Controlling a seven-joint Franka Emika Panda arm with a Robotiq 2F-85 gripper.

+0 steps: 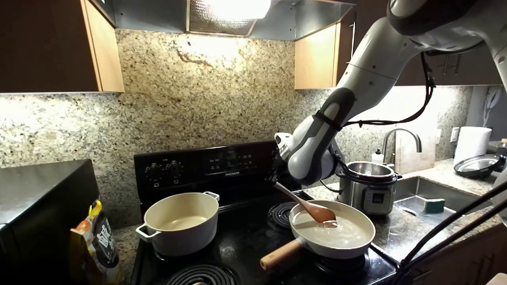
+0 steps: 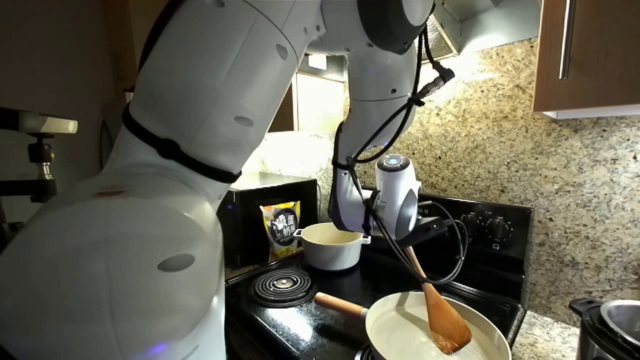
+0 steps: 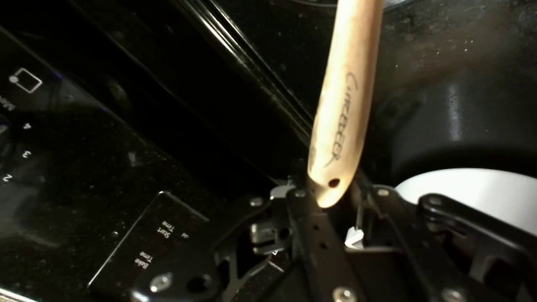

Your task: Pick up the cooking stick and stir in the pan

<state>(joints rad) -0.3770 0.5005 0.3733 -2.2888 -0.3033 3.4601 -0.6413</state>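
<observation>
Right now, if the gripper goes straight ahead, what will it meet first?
Probably the stove, near its back panel, though the held spatula may press on the pan sooner; depth is unclear.

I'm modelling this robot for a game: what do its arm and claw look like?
The arm is white and rounded, with dark grey bands, grey oval caps, black straps and black cables. The claw is black, with slim jointed links and silver screws.
</observation>
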